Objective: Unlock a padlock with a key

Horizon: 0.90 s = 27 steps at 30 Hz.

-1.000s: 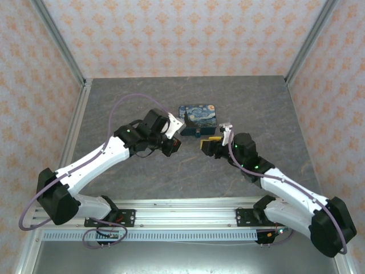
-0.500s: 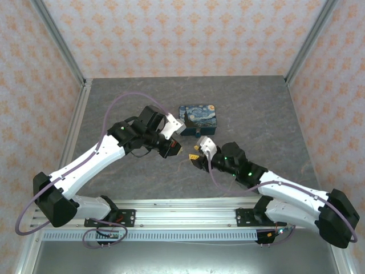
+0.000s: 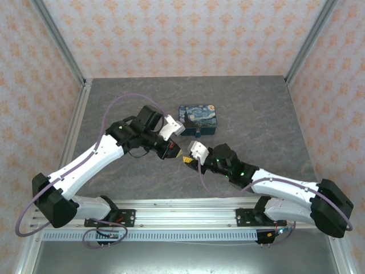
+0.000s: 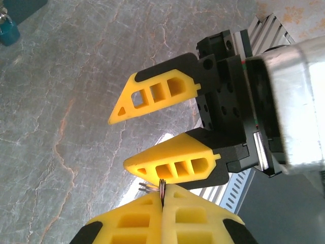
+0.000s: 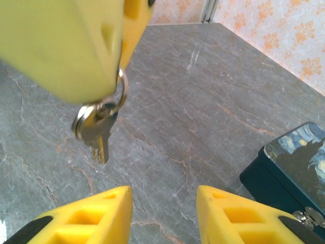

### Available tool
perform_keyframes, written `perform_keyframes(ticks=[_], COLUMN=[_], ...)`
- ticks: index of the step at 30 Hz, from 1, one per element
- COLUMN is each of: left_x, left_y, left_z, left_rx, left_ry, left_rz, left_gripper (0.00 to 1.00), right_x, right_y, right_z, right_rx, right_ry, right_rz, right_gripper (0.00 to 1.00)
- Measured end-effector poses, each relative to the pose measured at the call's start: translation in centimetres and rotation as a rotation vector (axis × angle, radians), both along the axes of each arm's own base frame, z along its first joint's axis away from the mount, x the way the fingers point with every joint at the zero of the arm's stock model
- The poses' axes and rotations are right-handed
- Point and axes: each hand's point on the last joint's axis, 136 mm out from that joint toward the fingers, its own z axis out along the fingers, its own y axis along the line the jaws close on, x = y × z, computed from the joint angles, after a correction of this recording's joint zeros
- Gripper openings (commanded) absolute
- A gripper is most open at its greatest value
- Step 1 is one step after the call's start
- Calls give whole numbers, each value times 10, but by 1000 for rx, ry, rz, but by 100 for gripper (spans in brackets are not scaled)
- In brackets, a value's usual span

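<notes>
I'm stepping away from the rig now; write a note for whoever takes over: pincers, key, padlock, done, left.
Left pincer: shut on the key ring, key dangling below it in the air.
Right pincer: open, empty, pointed at the key.
Padlock: at the front of the blue box, no pincer on it.
Done: key lifted.
Left: likely hand the key over, then insert and turn it in the padlock.

The top camera looks down from above and behind the arm bases, taking in the whole table (image 3: 256, 103). The left wrist camera peers closely past the left gripper (image 4: 162, 198) at the right gripper (image 4: 118, 143); the right wrist camera faces the opposite way from very near, toward a papered wall (image 5: 284, 35). Both catch the key ring (image 4: 162, 186)
</notes>
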Motion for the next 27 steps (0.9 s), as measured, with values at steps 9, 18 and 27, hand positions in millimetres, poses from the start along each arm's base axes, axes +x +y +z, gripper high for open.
perform_keyframes(ticks=[9, 18, 27], left_x=[-2, 0, 0], left_y=[-1, 1, 1], left_z=[1, 2, 2], left_rx=[-13, -16, -17], left_ry=[11, 13, 13], left_rz=[-10, -2, -2], left_gripper=[0, 0, 0], right_x=[-1, -2, -3], right_y=[6, 7, 8], right_z=[15, 14, 14], right_rx=[27, 24, 24], right_ry=[-33, -37, -36], right_rz=[16, 22, 32], right_gripper=[37, 40, 41])
